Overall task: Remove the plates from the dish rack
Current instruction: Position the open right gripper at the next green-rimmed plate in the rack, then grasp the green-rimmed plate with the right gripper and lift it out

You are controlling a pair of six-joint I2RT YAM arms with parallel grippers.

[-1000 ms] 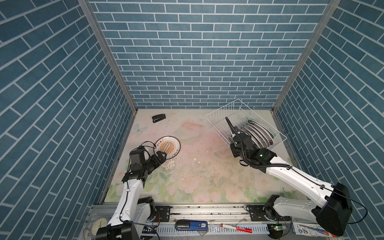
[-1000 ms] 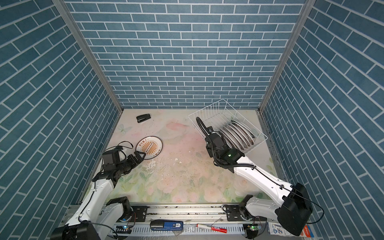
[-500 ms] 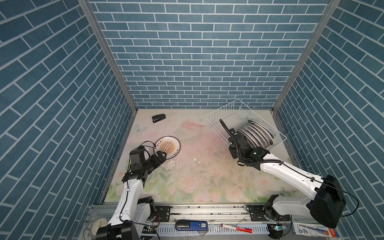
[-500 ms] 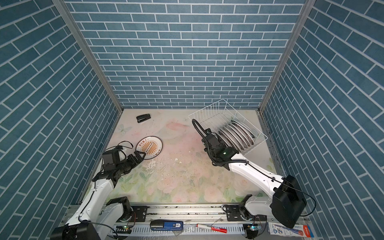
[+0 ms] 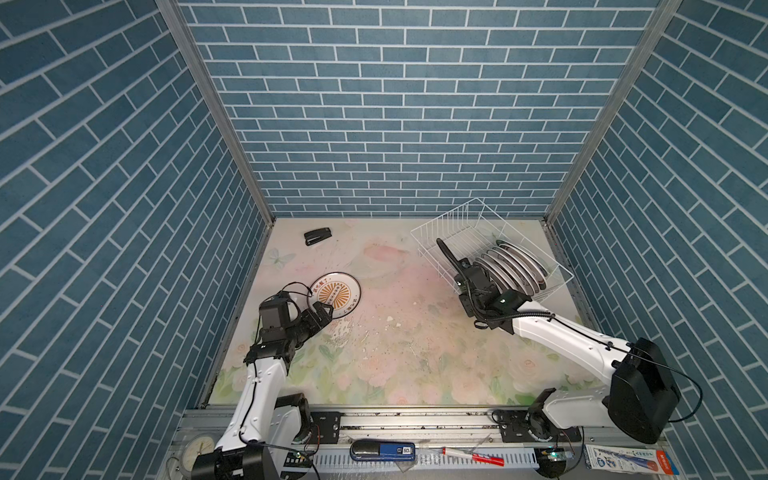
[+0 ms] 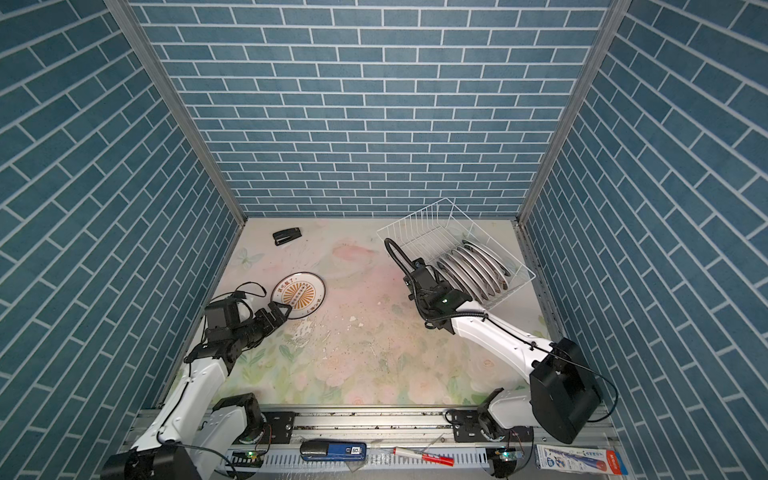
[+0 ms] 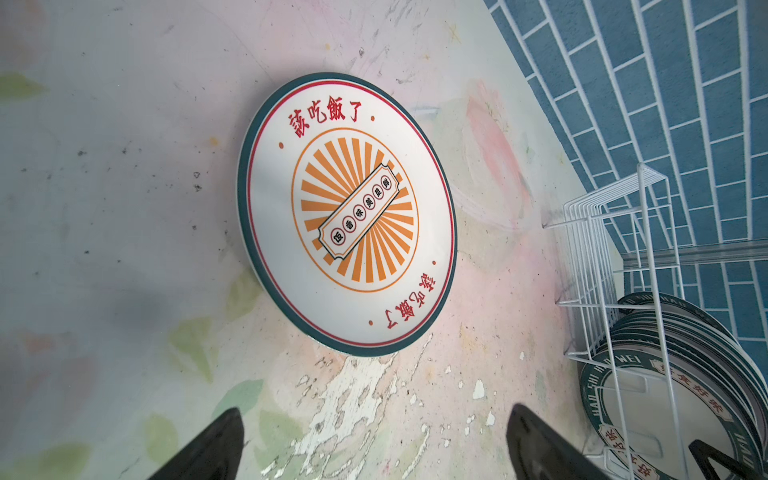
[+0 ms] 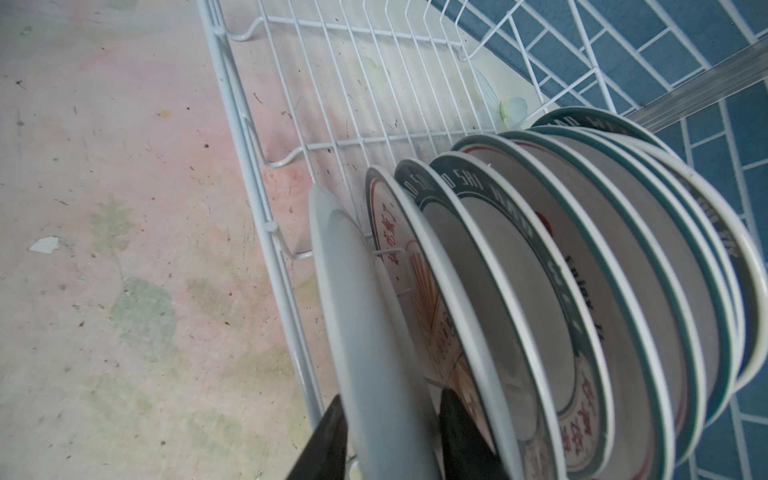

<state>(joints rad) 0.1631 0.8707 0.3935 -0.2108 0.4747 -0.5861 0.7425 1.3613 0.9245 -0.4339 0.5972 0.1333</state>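
Plates [image 8: 540, 291]: standing in dish rack [image 8: 270, 226].
Right gripper [image 8: 390, 399]: astride front plate [image 8: 365, 311], grip unclear.
Left gripper [image 7: 374, 411]: wide open.

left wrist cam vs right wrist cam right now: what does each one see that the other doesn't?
Left wrist only: sunburst plate lying flat on the table, with the open left hand short of it.
Right wrist only: how the right hand sits, astride the front plate at its rim in the dish rack; contact unclear.
Both: dish rack, racked plates standing on edge, floral table, blue brick wall.
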